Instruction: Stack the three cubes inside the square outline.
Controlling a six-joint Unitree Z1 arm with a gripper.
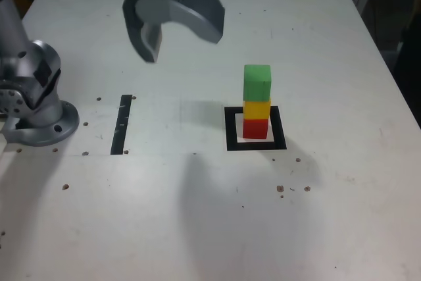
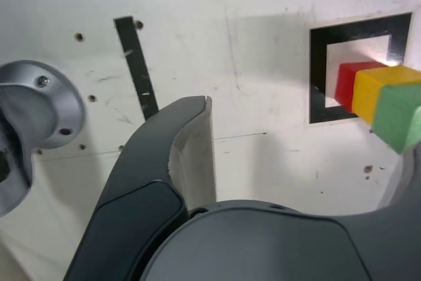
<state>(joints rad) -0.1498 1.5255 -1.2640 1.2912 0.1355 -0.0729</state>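
Stack is up: red cube (image 1: 256,127) on the bottom, yellow cube (image 1: 256,108) on it, green cube (image 1: 257,82) on top, all standing inside the square outline (image 1: 231,129), right of centre in the exterior frame. Red sits on the white centre, apparently toward the near side of it; can't confirm whether its edge touches the black border. Green looks slightly wider than, or offset from, the yellow below, so the column isn't perfectly flush. The wrist view shows the same three, red (image 2: 347,85), yellow (image 2: 375,91), green (image 2: 400,115), at the frame's right edge over the outline (image 2: 317,77). The gripper (image 1: 172,27) hangs at upper centre-left of the exterior frame, well apart from the stack, jaws spread, nothing between them. The thin black strip (image 1: 122,124) lies left of the outline, and the arm base (image 1: 39,106) sits at the far left edge. The white table (image 1: 197,215) carries scattered screw holes and specks, nothing else near the column. Judging by the layout, the task looks done. Risks from here: any sweep of the open jaws toward the exterior view's right at low height clips the green cube and topples the column; a table jolt from a fast arm move could shift that slightly offset top block. Retreat high and slow.
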